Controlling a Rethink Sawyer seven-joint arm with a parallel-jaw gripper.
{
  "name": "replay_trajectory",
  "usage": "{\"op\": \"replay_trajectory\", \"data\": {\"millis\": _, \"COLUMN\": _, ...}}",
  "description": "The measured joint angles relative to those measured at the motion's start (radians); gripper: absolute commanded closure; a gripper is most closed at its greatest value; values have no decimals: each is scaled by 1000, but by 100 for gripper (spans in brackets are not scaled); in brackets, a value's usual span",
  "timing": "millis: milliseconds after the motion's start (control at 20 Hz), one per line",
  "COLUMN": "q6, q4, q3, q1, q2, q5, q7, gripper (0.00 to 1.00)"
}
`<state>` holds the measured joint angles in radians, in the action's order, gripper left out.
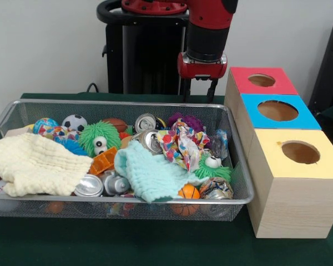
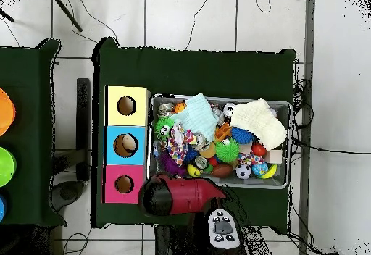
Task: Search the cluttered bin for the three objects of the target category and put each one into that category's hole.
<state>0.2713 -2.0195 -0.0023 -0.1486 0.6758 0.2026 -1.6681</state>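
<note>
The yellow-topped box (image 1: 295, 185) stands nearest the camera on the green surface (image 1: 155, 246), with the blue-topped box (image 1: 277, 113) and the red-topped box (image 1: 261, 83) ranked behind it, each with a round hole on top. The hand (image 1: 198, 88) hangs behind the far rim of the bin (image 1: 127, 200), just beside the red box, its two dark fingers (image 1: 212, 90) spread a little and holding nothing; judged from that, it is parked clear of the clutter so the contents can be searched first. The bin lies just beside the boxes, heaped full. Nearest the hand sits a purple fuzzy toy, then crushed drink cans (image 1: 149, 132) and a crumpled patterned cloth (image 1: 177, 145); further out lie a mint cloth (image 1: 147, 174), a cream cloth (image 1: 36, 163), two green fuzzy toys with eyes (image 1: 100, 138), a small football (image 1: 74, 123) and an orange ball (image 1: 188, 193). The cloths cover much, so anything beneath likely needs uncovering
</note>
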Motion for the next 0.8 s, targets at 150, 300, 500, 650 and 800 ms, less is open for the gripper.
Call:
{"op": "replay_trajectory", "data": {"millis": 150, "q6": 0, "q4": -3, "q3": 0, "q1": 0, "q2": 0, "q5": 0, "q7": 0, "gripper": 0}}
{"op": "replay_trajectory", "data": {"millis": 300, "q6": 0, "q4": -8, "q3": 0, "q1": 1, "q2": 0, "q5": 0, "q7": 0, "gripper": 0}}
{"op": "replay_trajectory", "data": {"millis": 500, "q6": 0, "q4": -24, "q3": 0, "q1": 5, "q2": 0, "q5": 0, "q7": 0, "gripper": 0}}
{"op": "replay_trajectory", "data": {"millis": 650, "q6": 0, "q4": -42, "q3": 0, "q1": 8, "q2": 0, "q5": 0, "q7": 0, "gripper": 0}}
{"op": "replay_trajectory", "data": {"millis": 800, "q6": 0, "q4": -71, "q3": 0, "q1": 13, "q2": 0, "q5": 0, "q7": 0, "gripper": 0}}
